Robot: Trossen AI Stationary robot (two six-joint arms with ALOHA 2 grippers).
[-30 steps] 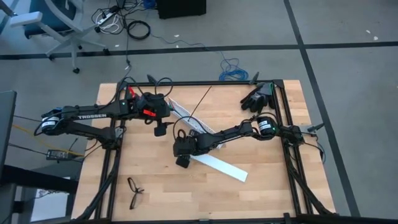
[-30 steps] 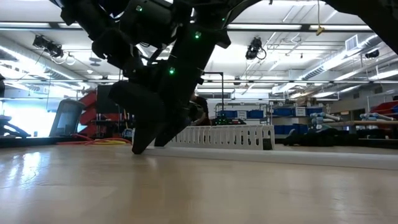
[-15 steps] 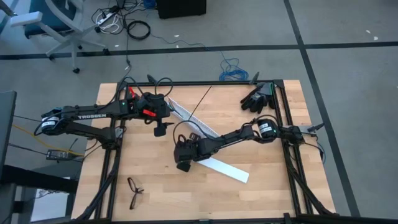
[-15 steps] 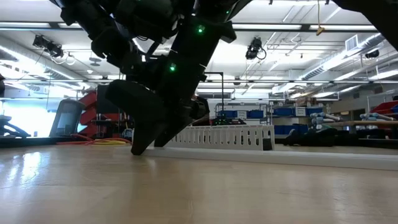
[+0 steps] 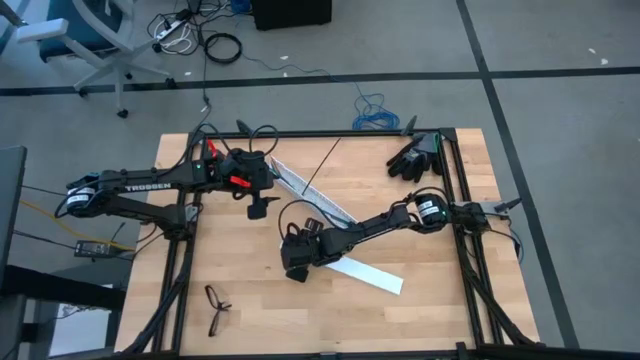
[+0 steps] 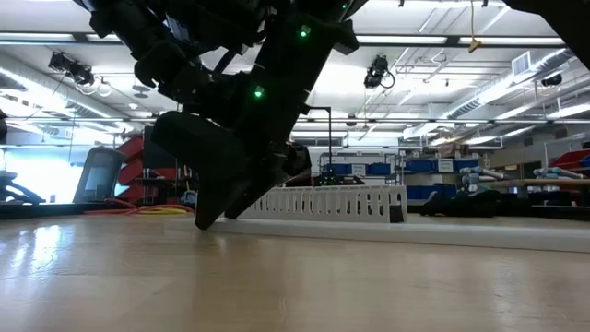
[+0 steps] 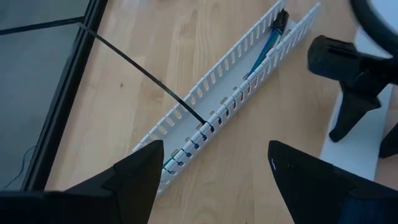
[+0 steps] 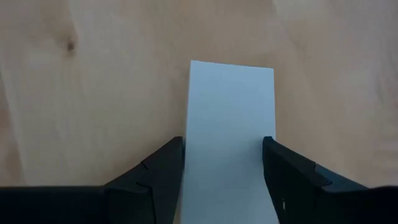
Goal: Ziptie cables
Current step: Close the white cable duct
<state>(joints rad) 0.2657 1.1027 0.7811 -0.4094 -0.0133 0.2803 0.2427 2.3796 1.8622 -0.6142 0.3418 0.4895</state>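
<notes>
**Cover strip handling before the cable tie step**

Table point(image 5: 420, 215) work at this moment centres on two white parts: a slotted rail point(image 5: 300, 185) lying diagonally toward the far left, and a flat white cover strip point(image 5: 365, 272) lying in the middle. The right gripper point(image 5: 297, 262) sits low over the left end of the cover strip, and its fingers point(image 8: 155, 174) stand on either side of the strip's long edges, touching or just beside them. Whether they are pinching the strip cannot be told; the strip lies flat on the wood. The left gripper point(image 5: 257, 208) hangs released, holding nothing, just beside the slotted rail.

The step in hand appears to be moving the cover strip clear. To do this well, the right gripper should keep both fingers square to the edges so the thin strip does not twist, and carry it away from the rail.

The cables point(image 7: 261, 53) lie inside the slotted rail's channel, with the black connector point(image 7: 279, 18) near one end. The ziptie point(image 7: 146, 78) crosses the table edge and ends at the rail wall.

Hard to make out:
- From above, the cables are too small to separate from the rail.
- The low view shows dark arm parts, and the rail and cover strip only from the side.
- How the ziptie end engages the rail slots cannot be told.
</notes>
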